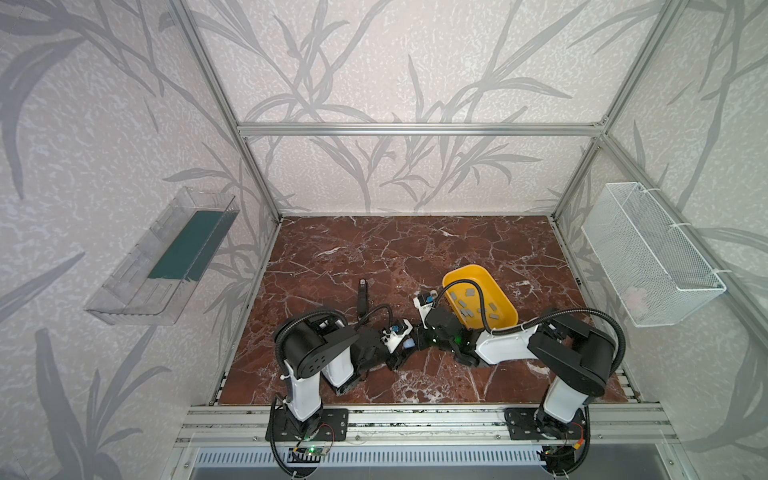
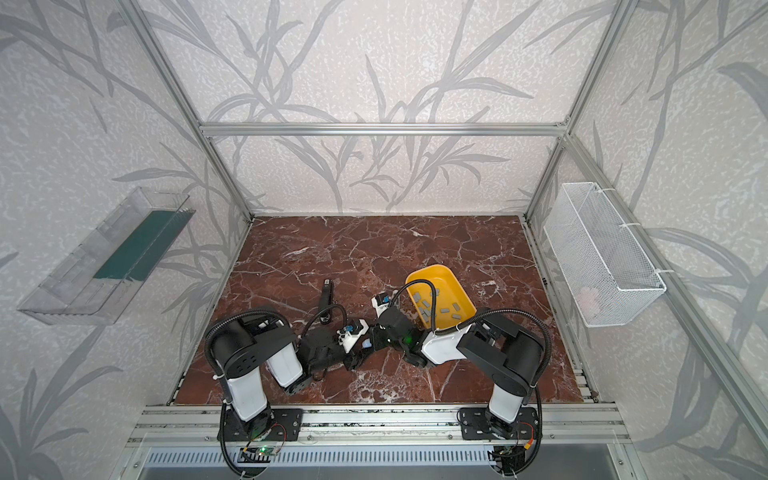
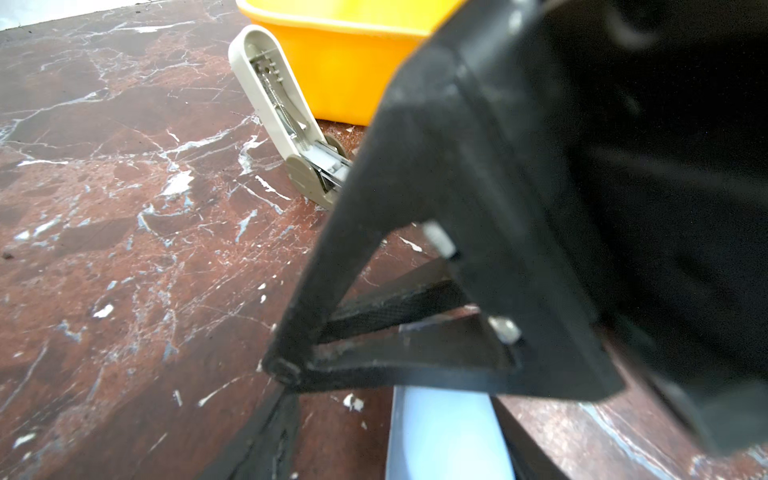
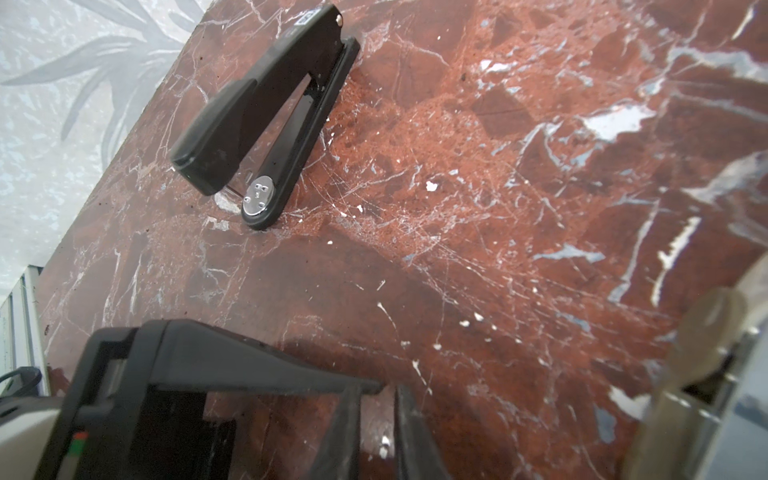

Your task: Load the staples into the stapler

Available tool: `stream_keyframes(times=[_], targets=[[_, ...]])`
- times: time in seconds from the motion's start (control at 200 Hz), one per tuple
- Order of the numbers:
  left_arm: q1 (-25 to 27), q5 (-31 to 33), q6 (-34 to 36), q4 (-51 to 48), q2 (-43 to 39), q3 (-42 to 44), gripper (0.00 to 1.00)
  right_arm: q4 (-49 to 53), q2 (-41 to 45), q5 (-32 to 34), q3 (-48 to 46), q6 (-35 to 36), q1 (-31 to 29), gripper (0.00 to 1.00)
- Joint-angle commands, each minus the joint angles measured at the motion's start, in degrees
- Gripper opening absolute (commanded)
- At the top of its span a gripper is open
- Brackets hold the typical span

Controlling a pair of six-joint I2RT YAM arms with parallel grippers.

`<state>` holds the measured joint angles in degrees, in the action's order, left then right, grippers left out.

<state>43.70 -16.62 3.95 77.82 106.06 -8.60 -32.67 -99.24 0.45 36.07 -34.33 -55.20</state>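
Observation:
Several grey staples (image 1: pixel 465 309) lie in the yellow tray (image 1: pixel 461 270) at right of centre. A beige stapler (image 3: pixel 286 116) lies beside the tray (image 3: pixel 340 62) with its top swung open and its channel showing; the right arm hides it in both top views. My two grippers meet near the table's front middle. The left gripper (image 3: pixel 395 449) is open, with a pale blue flat thing (image 3: pixel 444 436) lying against one finger and a gap on its other side. The right gripper (image 4: pixel 376 419) stands open by a narrow gap with only table showing between its fingers.
A black stapler (image 1: pixel 363 297) lies closed on the red marble table, left of the grippers and also in the right wrist view (image 4: pixel 266 112). A clear shelf (image 1: pixel 162 266) hangs on the left wall and a white wire basket (image 1: pixel 652 253) on the right.

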Motion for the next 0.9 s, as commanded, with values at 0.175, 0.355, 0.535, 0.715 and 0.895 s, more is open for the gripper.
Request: stream_keyframes(times=[0.175, 0.355, 0.535, 0.715, 0.895], targets=[[0.2, -2.5, 1.3, -6.3, -2.6, 0.2, 0.61, 5.4, 7.6, 1.8, -2.4, 3.2, -1.0, 0.37], [0.1, -3.8, -1.1, -8.6, -9.2, 0.0, 0.69, 11.1, 13.0, 5.4, -2.4, 4.4, -1.0, 0.44], [0.1, -5.1, -0.9, -29.5, -21.8, -5.6, 0.7, 19.4, 19.0, 11.8, -2.7, 3.3, -1.0, 0.44], [0.1, -4.3, -1.7, -38.8, -35.8, -6.0, 0.72, 23.5, 24.0, 13.5, -5.3, 2.2, -1.0, 0.34], [-0.1, 12.0, -8.2, -50.3, -47.3, -7.8, 0.71, 23.3, 25.2, 12.1, -7.9, -0.2, -4.8, 0.23]])
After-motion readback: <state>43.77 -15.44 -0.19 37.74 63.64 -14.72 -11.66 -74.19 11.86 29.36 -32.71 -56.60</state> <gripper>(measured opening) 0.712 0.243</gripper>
